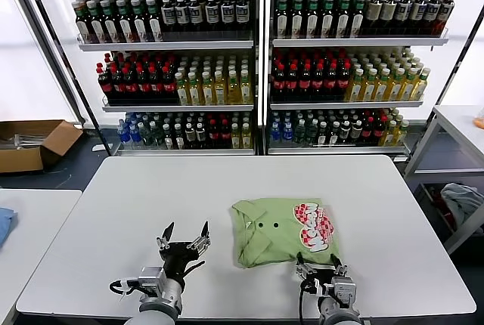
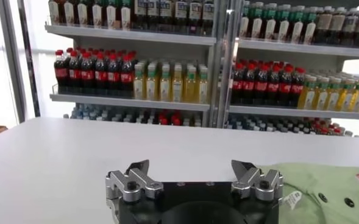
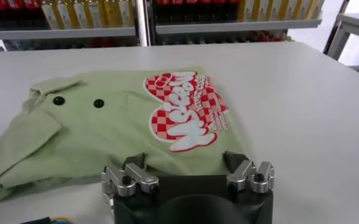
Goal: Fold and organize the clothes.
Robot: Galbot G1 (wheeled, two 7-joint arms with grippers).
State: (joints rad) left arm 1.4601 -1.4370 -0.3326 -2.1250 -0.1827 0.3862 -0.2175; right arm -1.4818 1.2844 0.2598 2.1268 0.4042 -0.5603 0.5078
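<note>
green shirt lies folded on white table; right gripper at its near edge, jaws apart, empty; left gripper beside it, jaws apart, empty

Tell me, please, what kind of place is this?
Probably a shop mock-up or a test room in a retail style. Shelving racks behind the white table hold rows of bottled drinks, while an open cardboard box lies on the floor. A folded green shirt rests on the table.
</note>
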